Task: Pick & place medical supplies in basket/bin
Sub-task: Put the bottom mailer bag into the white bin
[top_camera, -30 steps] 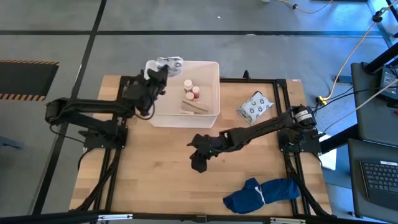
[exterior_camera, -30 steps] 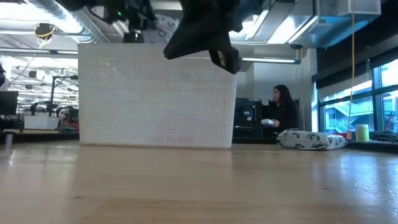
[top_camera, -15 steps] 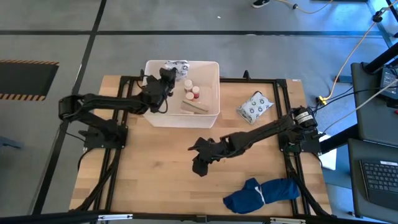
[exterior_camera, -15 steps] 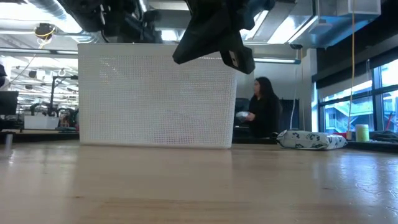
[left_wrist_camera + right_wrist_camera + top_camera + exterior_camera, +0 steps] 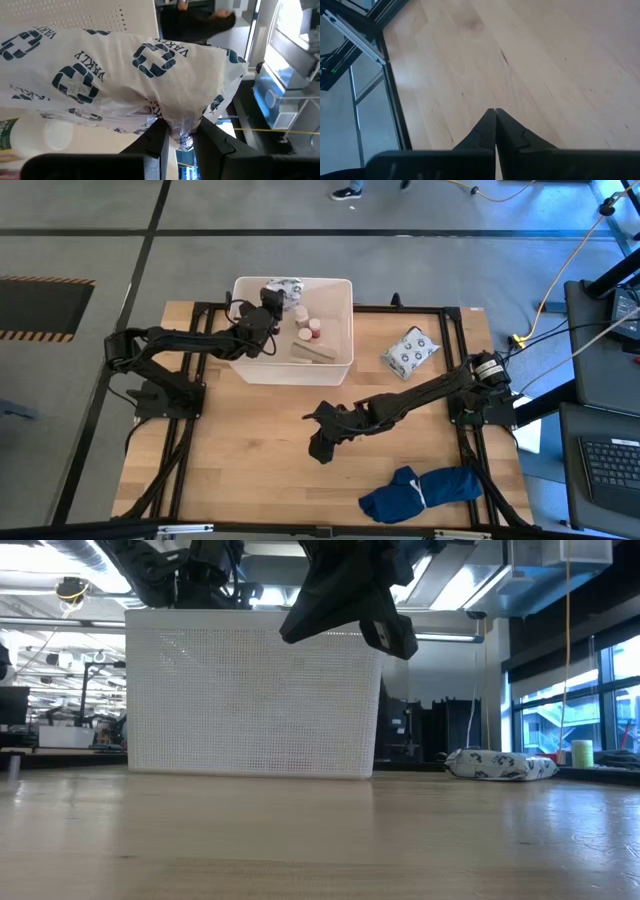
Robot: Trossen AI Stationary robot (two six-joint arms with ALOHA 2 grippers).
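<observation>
The white bin [image 5: 296,373] stands at the table's far middle, with small red-and-white bottles [image 5: 308,323] and a tan block [image 5: 313,352] inside. My left gripper [image 5: 270,302] reaches level over the bin's left wall, shut on a white soft packet [image 5: 125,75] printed with dark crosses, at the bin's far-left corner [image 5: 283,287]. A white cylinder [image 5: 47,135] lies beneath the packet. A second printed packet [image 5: 410,352] lies flat on the table right of the bin. My right gripper [image 5: 322,444] hangs shut over bare wood in front of the bin. My left gripper pinches a gathered, crumpled bit of the packet's edge [image 5: 179,131] between its two fingers. The fingers come about level from the table's left. The packet spreads out ahead of the fingers inside the bin; whether it rests on the things below, I cannot tell.
A dark blue cloth bundle [image 5: 422,489] lies near the table's front right. Black frame rails [image 5: 455,380] run along the table's sides. In the low view the bin's perforated wall [image 5: 250,690] fills the middle, the second packet [image 5: 500,765] to its right.
My left gripper has carried the packet toward the table's right, from the bin's far-left rim to inside it, and has come down and levelled out, staying shut on it. The packet now sits lower in the bin's far-left corner.
</observation>
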